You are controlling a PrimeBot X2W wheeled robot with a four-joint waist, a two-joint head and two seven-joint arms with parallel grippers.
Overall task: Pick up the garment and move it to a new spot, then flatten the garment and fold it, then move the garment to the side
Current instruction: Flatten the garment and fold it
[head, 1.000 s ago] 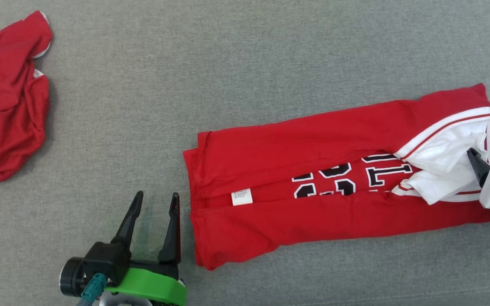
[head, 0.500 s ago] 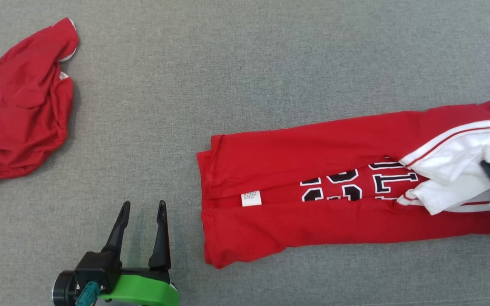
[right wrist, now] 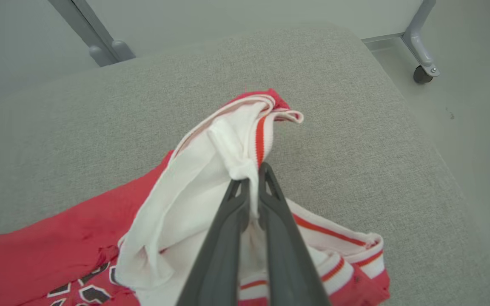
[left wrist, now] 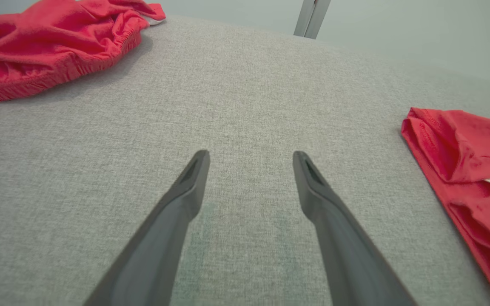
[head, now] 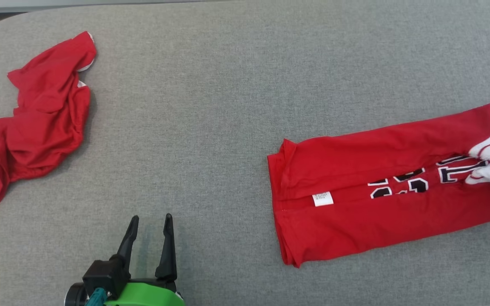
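garment point(head: 347, 229): red, white-striped trim, black (maybe navy) lettering | surface point(head: 228, 106): grey

The garment point(head: 377, 204) is lying on the right of the worktop point(head: 228, 85), a second cloth point(head: 36, 119) is lying far left, and the left gripper point(head: 152, 216) is hovering in front between them.

Holds left gripper point(head: 151, 218) at the head view's lower left, two dark fingers spread apart, pointing up, empty. Pinches the white fabric of the garment point(right wrist: 194, 178) with right gripper point(right wrist: 251, 178), fingers pressed nearly together.

Matt cloth garment point(head: 355, 221) (perhaps cotton)
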